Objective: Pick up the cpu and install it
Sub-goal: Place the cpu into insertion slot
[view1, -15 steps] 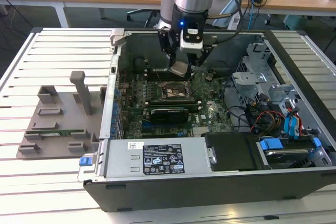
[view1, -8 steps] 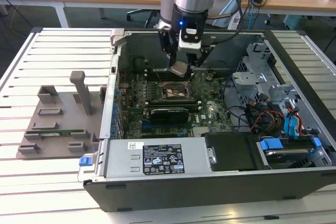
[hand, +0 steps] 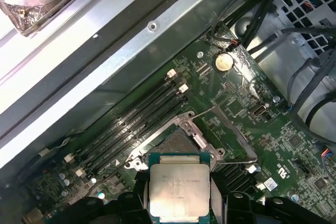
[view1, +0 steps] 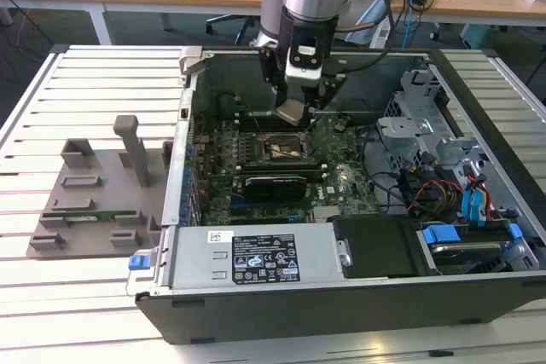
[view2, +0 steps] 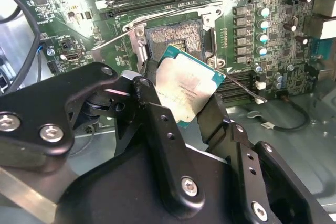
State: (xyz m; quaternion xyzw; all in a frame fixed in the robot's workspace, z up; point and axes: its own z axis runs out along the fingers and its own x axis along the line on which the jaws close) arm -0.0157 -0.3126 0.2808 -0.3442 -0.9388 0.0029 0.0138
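My gripper [view1: 294,108] is shut on the cpu [view2: 184,88], a flat square chip with a silvery top and a pale green edge, held by two opposite sides between black fingers [view2: 152,106]. In the exterior view the cpu [view1: 292,111] hangs tilted inside the open computer case, a little above and behind the socket [view1: 284,147]. In both wrist views the open socket [hand: 176,142] with its raised metal frame lies on the green motherboard just beyond the cpu [hand: 180,190].
Dark memory slots [hand: 134,127] run beside the socket. A black card [view1: 271,185] and a power supply box [view1: 256,257] sit nearer the case front. Drive bays and cables [view1: 444,176] are at the exterior view's right. A grey fixture [view1: 98,189] lies outside the case at its left.
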